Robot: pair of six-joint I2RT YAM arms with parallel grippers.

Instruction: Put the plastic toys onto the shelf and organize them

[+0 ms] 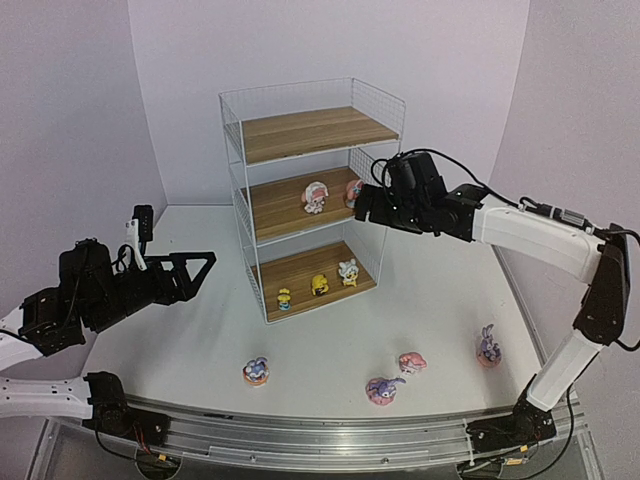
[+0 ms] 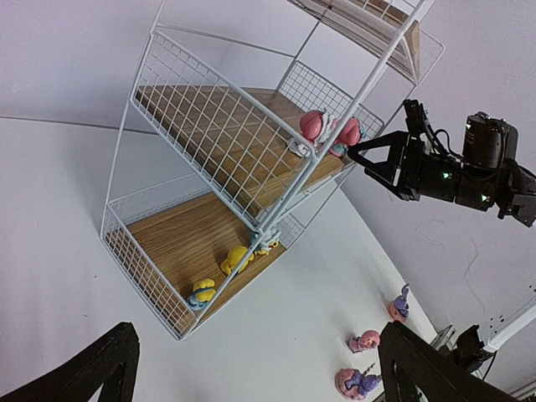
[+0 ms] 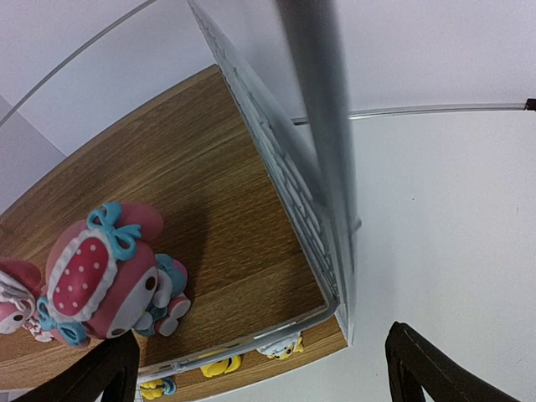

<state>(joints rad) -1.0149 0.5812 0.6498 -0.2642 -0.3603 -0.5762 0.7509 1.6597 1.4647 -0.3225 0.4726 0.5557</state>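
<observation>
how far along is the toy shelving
Done: three yellow toys on the bottom board, two pink toys on the middle board. In hand: nothing; right end effector open beside that board. Left: one pink toy and three purple bunnies on the table.

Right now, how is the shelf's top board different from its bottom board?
The top board is bare, while the bottom board holds three little yellow and white toys. The top board sits highest in the shelf; the bottom board sits lowest, just above the table. Both are light-brown wood.
</observation>
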